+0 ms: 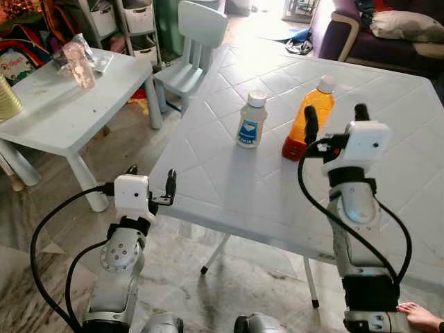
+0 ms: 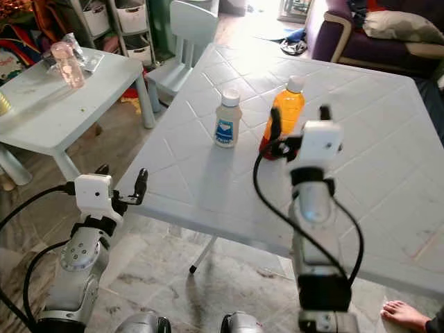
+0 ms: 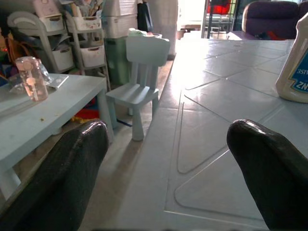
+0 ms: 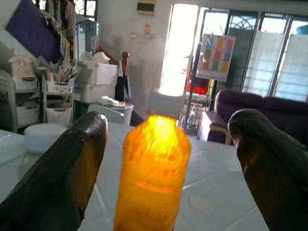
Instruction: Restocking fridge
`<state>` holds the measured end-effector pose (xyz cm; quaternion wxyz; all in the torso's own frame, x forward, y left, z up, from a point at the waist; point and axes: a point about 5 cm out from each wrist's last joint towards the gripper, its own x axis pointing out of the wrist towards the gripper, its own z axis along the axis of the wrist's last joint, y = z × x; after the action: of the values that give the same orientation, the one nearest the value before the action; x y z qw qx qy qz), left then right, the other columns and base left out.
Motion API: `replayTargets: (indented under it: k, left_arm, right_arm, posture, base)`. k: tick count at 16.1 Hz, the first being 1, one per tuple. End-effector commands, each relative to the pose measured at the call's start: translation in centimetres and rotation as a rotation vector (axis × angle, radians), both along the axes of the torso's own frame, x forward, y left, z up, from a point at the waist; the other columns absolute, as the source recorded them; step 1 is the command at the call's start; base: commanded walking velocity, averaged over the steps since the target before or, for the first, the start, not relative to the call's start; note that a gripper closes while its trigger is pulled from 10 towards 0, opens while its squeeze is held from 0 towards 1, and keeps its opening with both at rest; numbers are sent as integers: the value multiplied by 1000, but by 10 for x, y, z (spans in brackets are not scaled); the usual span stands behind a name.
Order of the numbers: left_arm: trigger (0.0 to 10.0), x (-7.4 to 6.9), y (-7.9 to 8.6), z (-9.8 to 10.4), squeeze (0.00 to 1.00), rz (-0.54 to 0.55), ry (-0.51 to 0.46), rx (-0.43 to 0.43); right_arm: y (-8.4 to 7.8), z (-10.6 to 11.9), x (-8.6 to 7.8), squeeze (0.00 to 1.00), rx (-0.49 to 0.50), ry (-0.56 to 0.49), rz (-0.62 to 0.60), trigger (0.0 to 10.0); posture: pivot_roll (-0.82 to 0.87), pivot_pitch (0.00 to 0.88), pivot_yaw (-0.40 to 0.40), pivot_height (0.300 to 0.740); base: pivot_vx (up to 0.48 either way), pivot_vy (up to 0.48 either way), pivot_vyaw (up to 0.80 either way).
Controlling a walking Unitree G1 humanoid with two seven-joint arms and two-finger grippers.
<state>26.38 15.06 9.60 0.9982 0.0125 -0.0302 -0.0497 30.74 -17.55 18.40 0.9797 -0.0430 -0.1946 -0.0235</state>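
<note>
On the white table [image 1: 208, 173] an orange juice bottle [image 1: 309, 118] with a white cap stands upright. A white mayonnaise bottle [image 1: 251, 119] stands just to its left. My right gripper [image 1: 336, 116] is open at bottle height, just on the near side of the juice bottle. In the right wrist view the juice bottle [image 4: 154, 173] sits centred ahead of the spread fingers [image 4: 67, 183], untouched. My left gripper [image 1: 151, 172] is open and empty at the table's near left edge. The mayonnaise bottle [image 3: 294, 62] stands ahead of it and off to one side.
A small white side table [image 1: 62, 118] with a pink cup [image 1: 80, 64] stands to the left. A pale blue child's chair [image 1: 194, 41] is behind the table. A purple sofa [image 1: 388, 41] lies at the back right. A person's bare foot [image 1: 420, 316] rests beside my right arm.
</note>
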Motion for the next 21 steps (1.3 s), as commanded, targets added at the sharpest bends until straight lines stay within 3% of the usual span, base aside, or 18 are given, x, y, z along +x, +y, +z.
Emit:
replayTargets:
  k: [1, 11, 12, 13, 14, 16, 21]
  left_arm:
    - [10000, -1, 0, 4, 0, -3, -9, 4]
    - [10000, -2, 1, 5, 0, -17, -1, 21]
    - [10000, -2, 1, 5, 0, -17, 0, 21]
    - [10000, -2, 1, 5, 0, -17, 1, 22]
    - [10000, -2, 1, 5, 0, -16, 5, 22]
    - [10000, 0, 2, 5, 0, -16, 8, 23]
    - [10000, 1, 2, 4, 0, -14, 15, 25]
  right_arm:
    - [-5, 7, 5, 0, 1, -16, -20, 10000]
    - [-10, 35, 54, 0, 51, 28, -36, 10000]
    - [-7, 36, 57, 0, 47, 40, -23, 4941]
    - [-6, 36, 58, 0, 47, 40, -20, 2078]
    - [-3, 37, 60, 0, 49, 41, -8, 706]
    - [0, 37, 61, 0, 56, 47, 4, 0]
    - [5, 40, 63, 0, 63, 65, 20, 314]
  posture:
    - [72, 87, -29, 740]
    - [104, 106, -18, 740]
    - [105, 107, -17, 740]
    - [107, 107, -17, 740]
    - [107, 107, -16, 740]
    - [107, 107, -16, 740]
    - [105, 104, -18, 740]
  base:
    - [0, 0, 0]
    - [0, 0, 0]
    - [0, 0, 0]
    - [0, 0, 0]
    - [0, 0, 0]
    - [0, 0, 0]
    - [0, 0, 0]
